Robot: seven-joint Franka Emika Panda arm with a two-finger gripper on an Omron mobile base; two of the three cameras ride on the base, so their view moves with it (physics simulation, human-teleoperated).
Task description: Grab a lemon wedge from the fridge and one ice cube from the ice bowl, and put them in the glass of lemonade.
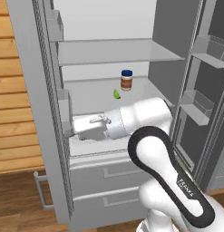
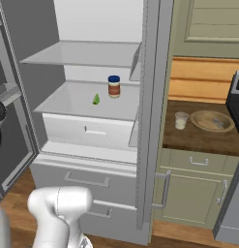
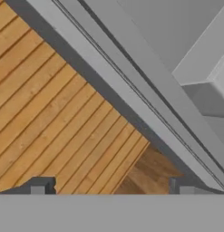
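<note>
The fridge (image 1: 36, 113) stands with both doors open. On its middle shelf lies the small yellow-green lemon wedge (image 1: 116, 94) (image 2: 96, 99), just left of a brown jar. My gripper (image 1: 75, 129) is low at the fridge's left side, below and to the left of the wedge, pointing at the left door's inner edge. In the hand view its fingertips (image 3: 41, 186) stand far apart, so the gripper (image 3: 111, 186) is open with nothing between them. The glass of lemonade (image 2: 181, 120) and the tan ice bowl (image 2: 212, 120) sit side by side on the counter to the right of the fridge.
The brown jar (image 1: 126, 80) with a blue lid stands behind the wedge. Door bins (image 1: 197, 106) jut from the right door. A wood-panelled wall (image 1: 16, 113) lies left of the left door. Two drawers (image 2: 87, 180) sit under the shelves. The wooden counter (image 2: 198, 138) ends at a stove (image 2: 237, 97).
</note>
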